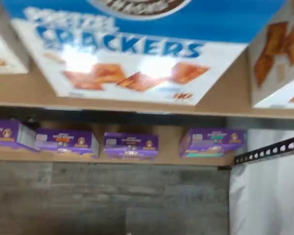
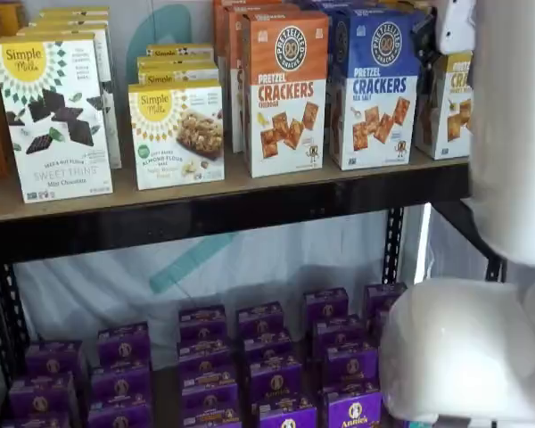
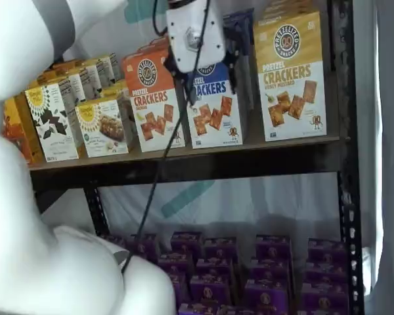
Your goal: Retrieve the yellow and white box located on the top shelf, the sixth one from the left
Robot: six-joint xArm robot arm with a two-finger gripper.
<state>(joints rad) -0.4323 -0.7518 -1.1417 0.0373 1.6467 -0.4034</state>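
Yellow and white box [image 3: 290, 75] stood upright at upper right of the frame on the top shelf [image 3: 203, 161], just right of the blue carton [image 3: 213, 108]. Pincer [image 3: 202, 82] hung in front of that blue carton — black fingers spread wide, nothing pinched. Purple boxes [image 2: 267, 357] sat below.
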